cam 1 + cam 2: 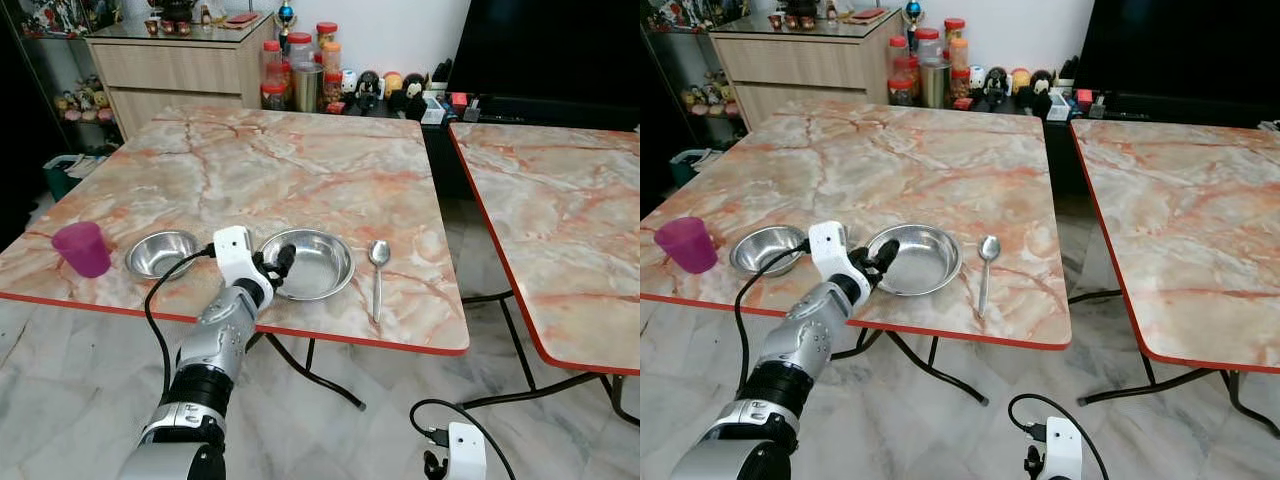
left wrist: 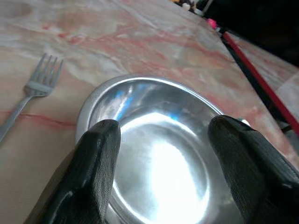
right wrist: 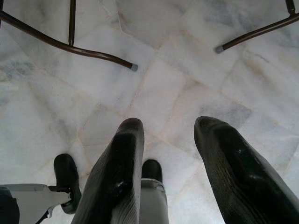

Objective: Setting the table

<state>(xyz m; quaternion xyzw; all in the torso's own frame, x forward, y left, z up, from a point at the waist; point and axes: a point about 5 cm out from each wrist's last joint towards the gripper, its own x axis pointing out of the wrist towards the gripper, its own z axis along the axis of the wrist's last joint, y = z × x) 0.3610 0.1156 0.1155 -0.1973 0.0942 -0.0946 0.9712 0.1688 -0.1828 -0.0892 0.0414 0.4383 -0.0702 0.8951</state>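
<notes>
A wide steel plate [image 1: 315, 262] lies near the front edge of the marble table [image 1: 300, 170]. To its left are a small steel bowl [image 1: 160, 252] and a purple cup [image 1: 82, 248]; a spoon [image 1: 378, 262] lies to its right. My left gripper [image 1: 278, 268] is open just above the plate's near-left rim, and the plate [image 2: 159, 158] shows between the two fingers [image 2: 100, 154] in the left wrist view. A fork [image 2: 39, 86] lies on the table beside the plate. My right gripper [image 3: 170, 123] hangs open over the floor, holding nothing.
A second marble table [image 1: 560, 210] stands to the right across a narrow gap. Jars [image 1: 300, 70] and small figures sit beyond the far edge, next to a wooden cabinet [image 1: 180, 65]. The table's metal legs [image 3: 70, 46] cross the marble floor below.
</notes>
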